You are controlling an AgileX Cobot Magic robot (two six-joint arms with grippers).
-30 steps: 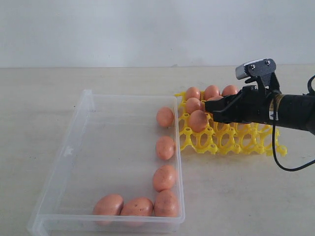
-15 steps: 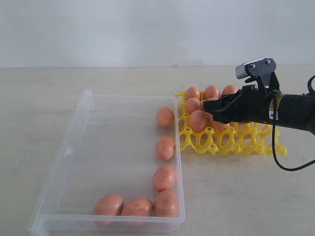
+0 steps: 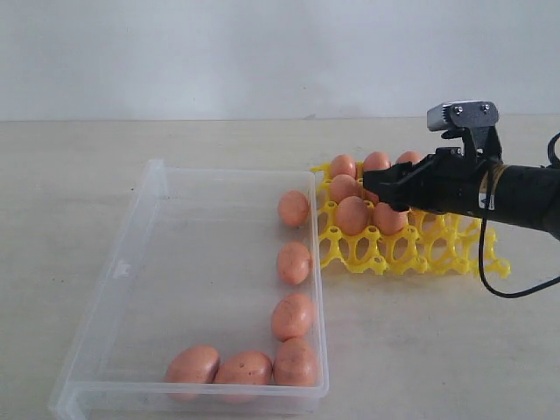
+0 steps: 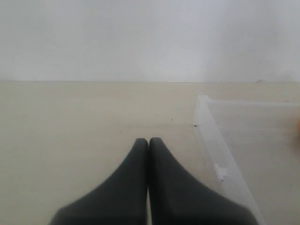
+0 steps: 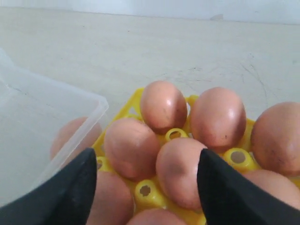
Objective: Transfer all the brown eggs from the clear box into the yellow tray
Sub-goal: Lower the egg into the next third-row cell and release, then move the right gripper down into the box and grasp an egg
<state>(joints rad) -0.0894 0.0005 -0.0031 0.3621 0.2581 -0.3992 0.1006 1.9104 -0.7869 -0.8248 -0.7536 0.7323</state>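
though reaching in low over the yellow tray [image 3: 411, 254], grips nothing: right claw [image 3: 372, 185] released, black fingers spread wide above the tray cups nearest the clear box [image 3: 140, 229]. seen from the right wrist view, right claw [image 5: 145, 161] likewise parted on bare air, with brown eggs [image 5: 180, 171] seated in the yellow tray [image 5: 145, 190] below and between the two fingers [image 5: 70, 187], and a corner of the clear box [image 5: 99, 107] just beside the tray.

counts seven brown eggs [image 3: 353, 215] showing in the tray in the exterior view, with the arm covering part of the tray behind them. finds six more inside the clear box: three spaced along the long wall next to the tray, three bunched in a row along the short wall nearest the exterior camera, ending in the corner on the tray's side. sits on a pale counter [image 3: 219, 140], box and tray alike.

outside the box, off one corner of its rim [image 4: 206, 123]: left claw [image 4: 149, 143] clenched tight, tips pressed together, holding nothing, well above bare counter [image 4: 70, 122].
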